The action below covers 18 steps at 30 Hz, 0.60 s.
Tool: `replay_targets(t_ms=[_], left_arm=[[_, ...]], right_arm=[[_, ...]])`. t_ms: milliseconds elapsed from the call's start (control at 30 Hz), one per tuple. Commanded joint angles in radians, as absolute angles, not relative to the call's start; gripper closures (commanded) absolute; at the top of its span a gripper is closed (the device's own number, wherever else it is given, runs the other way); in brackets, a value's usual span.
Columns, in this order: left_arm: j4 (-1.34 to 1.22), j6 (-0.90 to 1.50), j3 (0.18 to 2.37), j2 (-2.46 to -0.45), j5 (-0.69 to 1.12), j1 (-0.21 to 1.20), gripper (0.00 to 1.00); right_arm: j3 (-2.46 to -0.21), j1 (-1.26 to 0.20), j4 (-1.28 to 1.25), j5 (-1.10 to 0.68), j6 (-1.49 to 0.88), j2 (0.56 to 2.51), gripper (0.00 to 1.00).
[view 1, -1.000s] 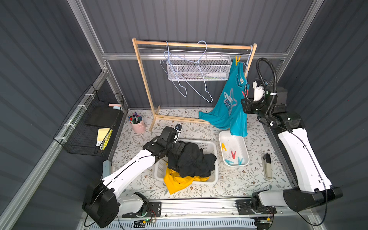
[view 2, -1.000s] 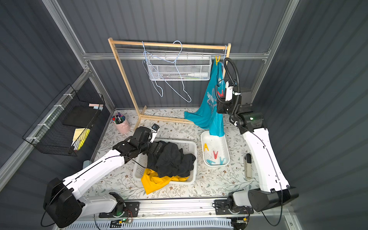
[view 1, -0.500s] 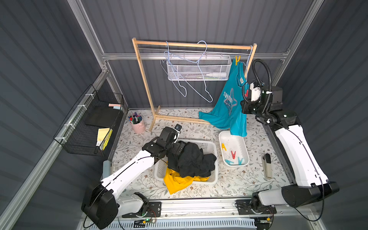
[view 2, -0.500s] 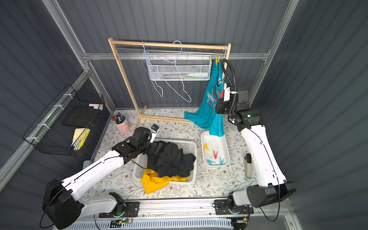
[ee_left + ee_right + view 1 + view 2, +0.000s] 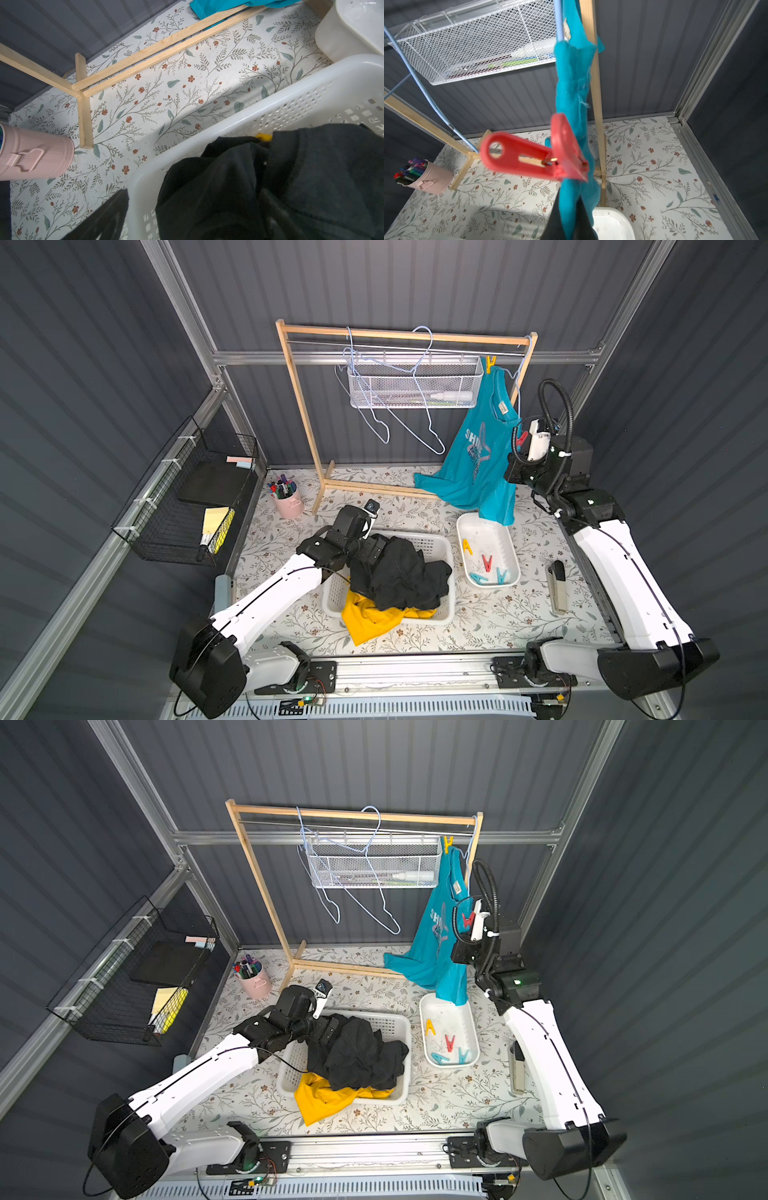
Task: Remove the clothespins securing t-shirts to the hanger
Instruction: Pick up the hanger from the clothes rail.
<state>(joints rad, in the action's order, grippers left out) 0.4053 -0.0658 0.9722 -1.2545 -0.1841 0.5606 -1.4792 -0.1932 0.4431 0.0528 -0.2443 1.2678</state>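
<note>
Right wrist view: the red clothespin [image 5: 529,158] is being shown apparently clamped on the teal t-shirt [image 5: 571,83], just beyond the right gripper [image 5: 570,217], whose jaws are being pressed almost together; on what cannot be told. With the pin's handles not being squeezed, any pull risks cloth being dragged or the hanger [image 5: 559,25] being unhooked. The left gripper [image 5: 365,546] is being held spread over the basket [image 5: 444,545].
</note>
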Motion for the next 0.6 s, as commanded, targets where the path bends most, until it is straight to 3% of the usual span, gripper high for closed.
replay_targets(t_ms=[0, 567], left_arm=[[0.404, -0.079, 0.963, -1.230, -0.170, 0.554, 0.00], [0.405, -0.075, 0.966, -1.236, -0.163, 0.553, 0.00]], right_arm=[[-1.485, -0.200, 0.238, 0.101, -0.241, 1.223, 1.00], [-1.421, -0.222, 0.170, 0.012, -0.166, 1.080, 1.00]])
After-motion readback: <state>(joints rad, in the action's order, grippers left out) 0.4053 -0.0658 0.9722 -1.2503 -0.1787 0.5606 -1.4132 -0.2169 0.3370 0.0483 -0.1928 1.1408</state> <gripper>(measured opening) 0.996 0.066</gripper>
